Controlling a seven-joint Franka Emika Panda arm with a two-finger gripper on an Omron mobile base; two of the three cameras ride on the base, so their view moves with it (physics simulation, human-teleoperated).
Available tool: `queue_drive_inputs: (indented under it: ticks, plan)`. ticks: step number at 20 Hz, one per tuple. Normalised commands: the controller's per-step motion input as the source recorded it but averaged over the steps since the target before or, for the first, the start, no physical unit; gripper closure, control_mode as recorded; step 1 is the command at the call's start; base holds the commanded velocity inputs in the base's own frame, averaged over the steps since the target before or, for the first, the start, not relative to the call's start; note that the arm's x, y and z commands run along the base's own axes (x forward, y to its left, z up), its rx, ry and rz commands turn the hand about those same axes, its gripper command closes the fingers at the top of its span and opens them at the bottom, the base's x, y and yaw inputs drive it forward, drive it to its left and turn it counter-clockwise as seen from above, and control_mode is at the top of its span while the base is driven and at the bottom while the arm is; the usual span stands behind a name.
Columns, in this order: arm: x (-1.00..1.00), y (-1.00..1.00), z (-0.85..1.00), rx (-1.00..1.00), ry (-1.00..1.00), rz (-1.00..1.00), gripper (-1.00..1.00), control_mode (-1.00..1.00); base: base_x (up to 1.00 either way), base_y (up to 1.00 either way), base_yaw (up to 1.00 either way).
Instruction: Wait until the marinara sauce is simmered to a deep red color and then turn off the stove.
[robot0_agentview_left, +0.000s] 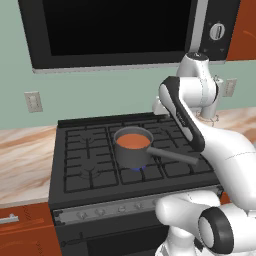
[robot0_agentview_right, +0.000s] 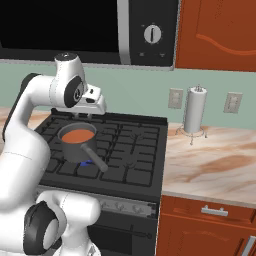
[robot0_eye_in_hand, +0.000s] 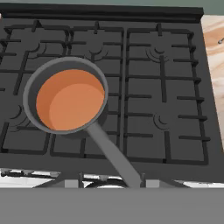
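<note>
Pincer (robot0_agentview_right: 95, 111) up over front of stove, above and to the front-right of the pot; jaws open, nothing held.

Marinara sauce (robot0_eye_in_hand: 70, 99) in grey saucepan (robot0_agentview_left: 131, 155), front-centre burner, pot handle (robot0_eye_in_hand: 111, 153) pointing toward front edge. Colour: orange-red, pale, not deep red yet by the look of it. Blue flame (robot0_agentview_left: 138, 169) visible under pan, so burner on.

Progress: early/mid. Waiting phase, prob. more simmer needed. Left to do: watch colour, then reach knob on silver front strip (robot0_agentview_left: 115, 210), turn off.

Around: microwave (robot0_agentview_left: 115, 30) above range w/ round dial (robot0_agentview_right: 152, 34); paper towel roll (robot0_agentview_right: 194, 110) on marble counter (robot0_agentview_right: 215, 160) right of range, well apart from pot; wall outlets (robot0_agentview_right: 175, 98); orange cabinets (robot0_agentview_right: 220, 30).

In the way: pot handle juts toward knob strip, likely snag on approach. Other burners bare.
</note>
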Motion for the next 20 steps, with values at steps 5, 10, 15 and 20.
queue_drive_inputs:
  ticks: [5, 10, 15, 20]
  plan:
    - [-0.37, 0.0, 0.03, 0.0, -0.18, 0.0, -1.0, -1.0, 0.0, 0.0, 0.0]
    - [0.0, 0.0, 0.0, 0.0, 0.0, 0.0, -1.0, -1.0, 0.0, 0.0, 0.0]
    - [0.0, 0.0, 0.0, 0.0, 0.0, 0.0, -1.0, -1.0, 0.0, 0.0, 0.0]
    - [0.0, 0.0, 0.0, 0.0, 0.0, 0.0, -1.0, -1.0, 0.0, 0.0, 0.0]
